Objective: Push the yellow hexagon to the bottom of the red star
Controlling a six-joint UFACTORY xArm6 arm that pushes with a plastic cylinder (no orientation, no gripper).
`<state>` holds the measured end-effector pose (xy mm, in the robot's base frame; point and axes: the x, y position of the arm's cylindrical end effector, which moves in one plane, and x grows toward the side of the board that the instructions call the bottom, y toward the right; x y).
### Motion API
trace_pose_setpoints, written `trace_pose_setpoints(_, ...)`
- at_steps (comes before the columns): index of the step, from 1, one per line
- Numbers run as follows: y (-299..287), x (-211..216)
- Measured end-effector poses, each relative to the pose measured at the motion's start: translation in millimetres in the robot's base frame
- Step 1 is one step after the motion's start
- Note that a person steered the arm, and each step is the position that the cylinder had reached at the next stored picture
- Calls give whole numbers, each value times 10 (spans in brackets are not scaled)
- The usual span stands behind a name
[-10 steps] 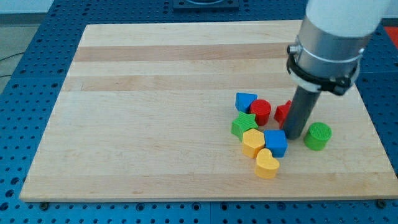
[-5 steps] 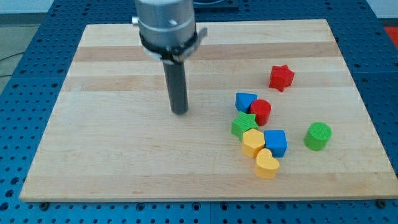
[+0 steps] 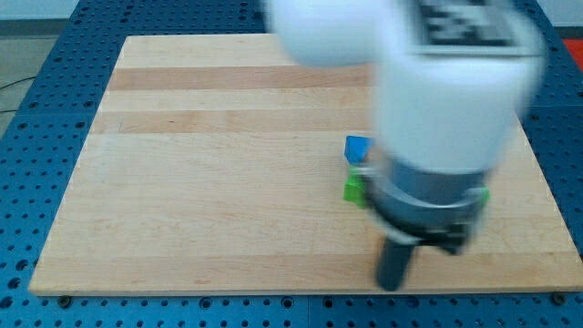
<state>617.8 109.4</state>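
Observation:
The arm's body is blurred and covers most of the blocks. My tip is near the board's bottom edge, right of the middle. The yellow hexagon and the red star are hidden behind the arm. A blue block shows just left of the arm, above and left of the tip. Part of a green star shows below the blue block. The tip touches no block that I can see.
The wooden board lies on a blue perforated table. A sliver of the green cylinder shows at the arm's right edge. The other blocks are hidden.
The arm has swung from the board's upper middle down to the bottom right. It now covers the block cluster. The blue block has not moved, but the green star has shifted slightly.

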Motion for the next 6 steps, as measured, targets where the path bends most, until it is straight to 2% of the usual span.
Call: trace_pose_setpoints(6, 45, -1520)
